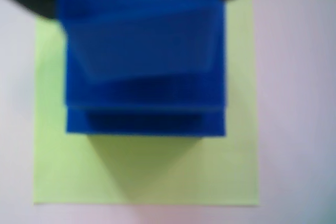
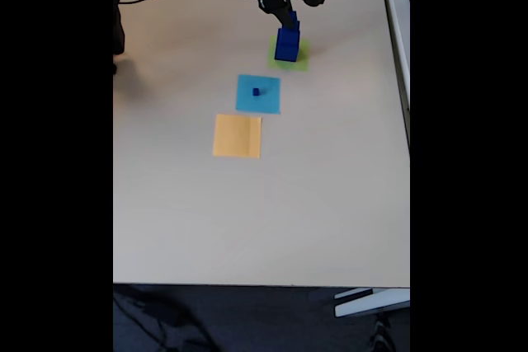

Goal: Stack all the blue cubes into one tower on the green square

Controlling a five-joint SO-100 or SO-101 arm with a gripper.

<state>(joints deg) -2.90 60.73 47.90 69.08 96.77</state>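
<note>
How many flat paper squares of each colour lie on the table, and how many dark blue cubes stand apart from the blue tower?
Light yellow-green flat paper square: 1, under the tower of dark blue cubes
Light-blue flat paper square: 1
Orange flat paper square: 1
Tiny dark blue cube apart from the tower: 1, on the light-blue square
Total: 4

Wrist view blurry, soft shadow on green square [image 1: 147,166] — fixed view bright, sharp w/ black side bars.
</note>
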